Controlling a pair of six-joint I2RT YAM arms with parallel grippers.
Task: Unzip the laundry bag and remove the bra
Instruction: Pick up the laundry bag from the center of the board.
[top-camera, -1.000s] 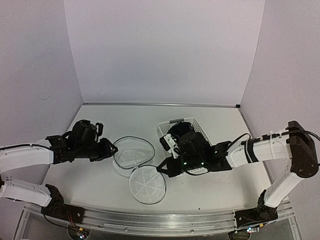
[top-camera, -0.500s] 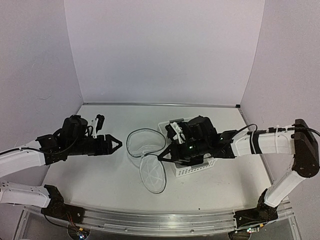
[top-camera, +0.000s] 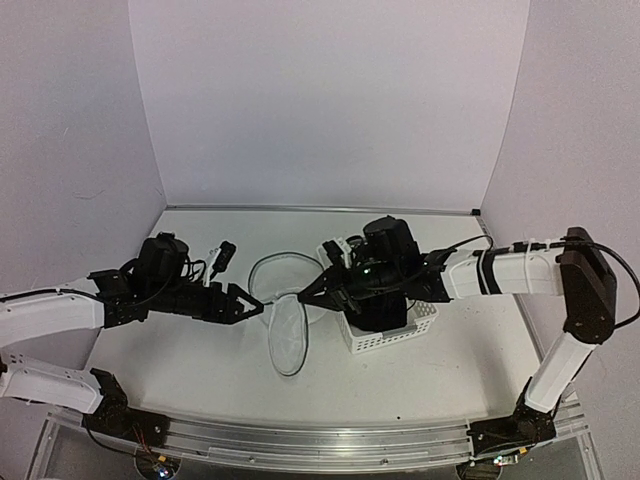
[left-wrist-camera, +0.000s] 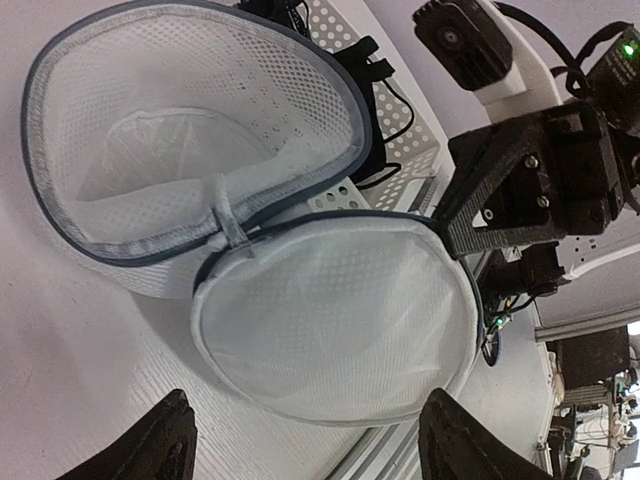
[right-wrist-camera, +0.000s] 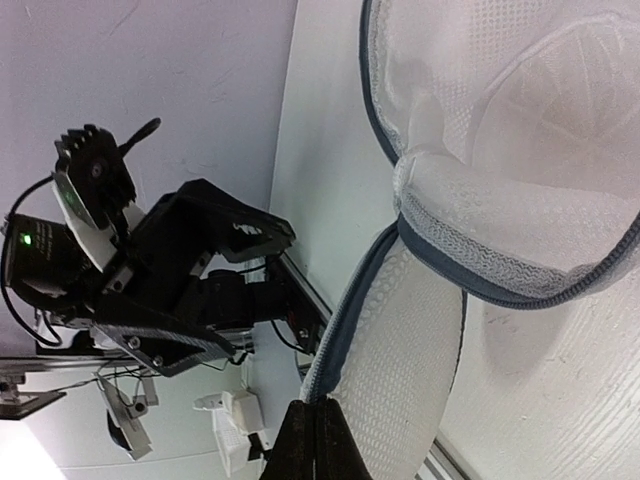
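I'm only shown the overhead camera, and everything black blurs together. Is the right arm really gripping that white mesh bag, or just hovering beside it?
Observer: Gripping. Its wrist camera shows the right end effector pinched shut on the grey rim of the laundry bag.
Operator: Is anything inside the bag?
Observer: The left wrist camera looks into the open body and shows only white mesh, nothing dark.
Operator: So where is the bra?
Observer: In that same view the bra, black with thin straps, lies in the white basket behind the bag.
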